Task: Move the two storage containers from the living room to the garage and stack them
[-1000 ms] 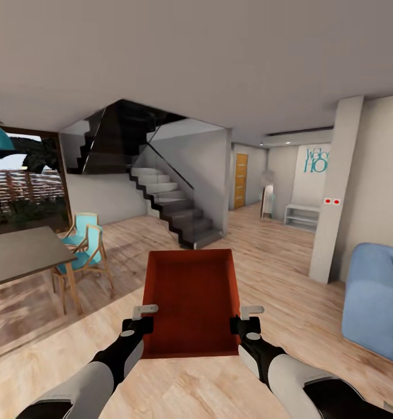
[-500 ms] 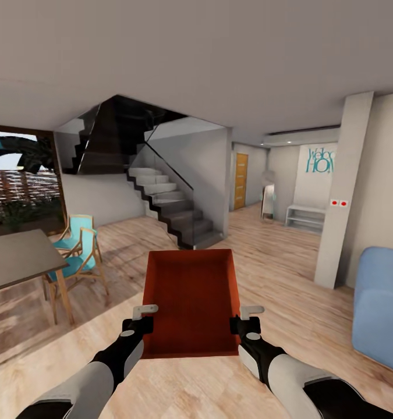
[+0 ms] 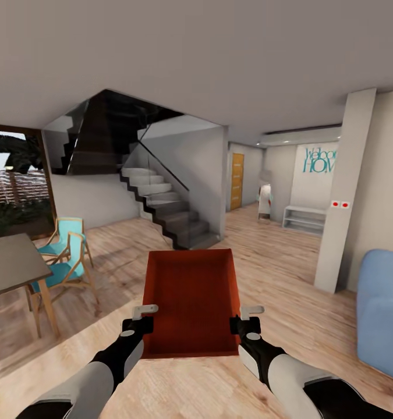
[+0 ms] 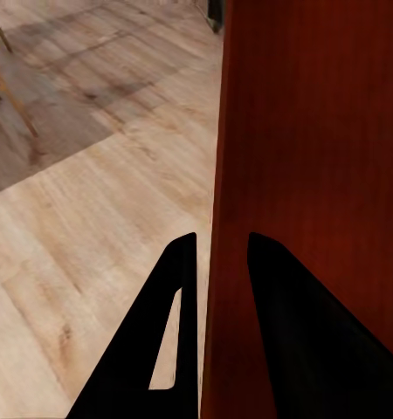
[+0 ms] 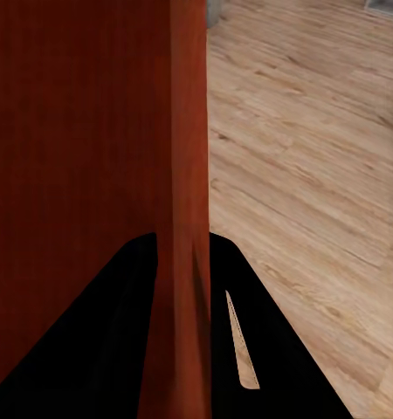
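One orange-red open-top storage container hangs level in front of me above the light wood-plank floor, carried between both arms. My left gripper is shut on its left wall, and my right gripper is shut on its right wall. In the left wrist view the dark fingers straddle the container's wall. The right wrist view has the fingers pinching the red wall the same way. The second container is out of view.
A dark staircase rises straight ahead. A grey table with teal chairs stands at left. A blue sofa and a grey pillar are at right. A hallway with an orange-wood door opens behind the stairs.
The whole view has shifted: table, chairs and stairs slid left and the sofa moved toward the right edge, so the camera moved. Both grippers keep the same hold on the container.
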